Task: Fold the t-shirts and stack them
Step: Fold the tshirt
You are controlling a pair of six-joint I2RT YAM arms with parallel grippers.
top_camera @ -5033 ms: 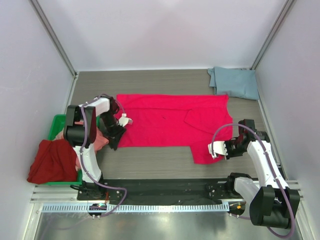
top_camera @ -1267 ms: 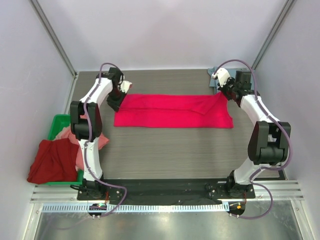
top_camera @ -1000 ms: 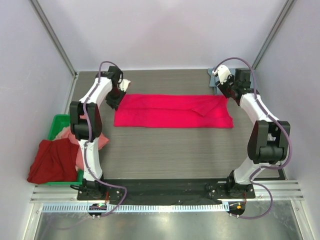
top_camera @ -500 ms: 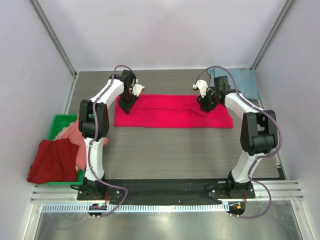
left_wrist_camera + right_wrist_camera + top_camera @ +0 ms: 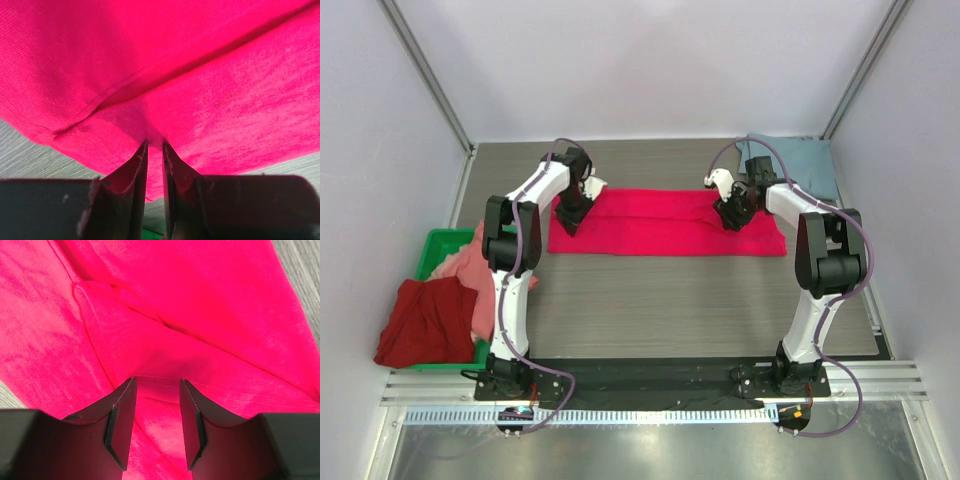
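My left arm (image 5: 535,185) and right arm (image 5: 790,205) are smooth white shells linked by black joint housings, each rising from a black base (image 5: 510,375) at the near edge. A dull purple cable (image 5: 498,300) trails along each arm. My left hand (image 5: 154,147) and right hand (image 5: 156,385) end in paired dark wedge-shaped fingers (image 5: 132,175) with flat inner faces
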